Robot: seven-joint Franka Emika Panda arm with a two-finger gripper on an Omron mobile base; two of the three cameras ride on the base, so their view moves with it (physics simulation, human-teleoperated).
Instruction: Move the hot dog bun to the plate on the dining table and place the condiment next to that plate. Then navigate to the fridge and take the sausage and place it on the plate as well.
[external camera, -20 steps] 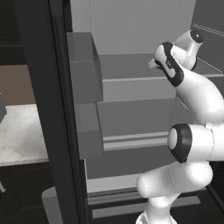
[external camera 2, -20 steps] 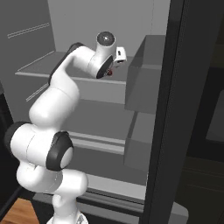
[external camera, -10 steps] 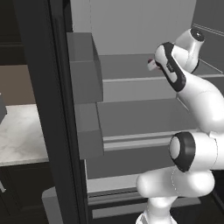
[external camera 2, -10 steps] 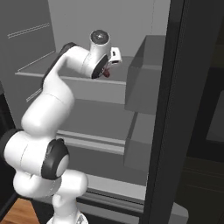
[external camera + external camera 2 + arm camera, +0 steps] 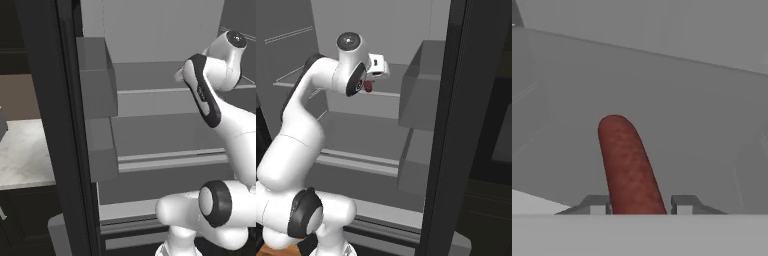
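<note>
Inside the open fridge (image 5: 401, 30), over its upper shelf (image 5: 381, 102), my gripper (image 5: 370, 83) is shut on the sausage (image 5: 369, 88), a small dark red rod hanging below the white hand. In the hand view the sausage (image 5: 629, 165) runs away from me between the two finger tips, with the gripper (image 5: 640, 206) closed on its near end and the grey shelf and back wall behind it. In the left base view my arm's upper link (image 5: 205, 95) covers the hand in front of the fridge (image 5: 150, 35). The bun, plate, condiment and dining table are out of view.
The black fridge door stands open with grey door bins (image 5: 97, 80) (image 5: 423, 85) close beside the arm. A lower shelf (image 5: 165, 160) runs under the upper one. A white marble counter (image 5: 25, 155) lies left of the door.
The jaws have closed on the sausage. The hand and wrist have since drawn slightly back from the shelf's rear with the sausage in them.
</note>
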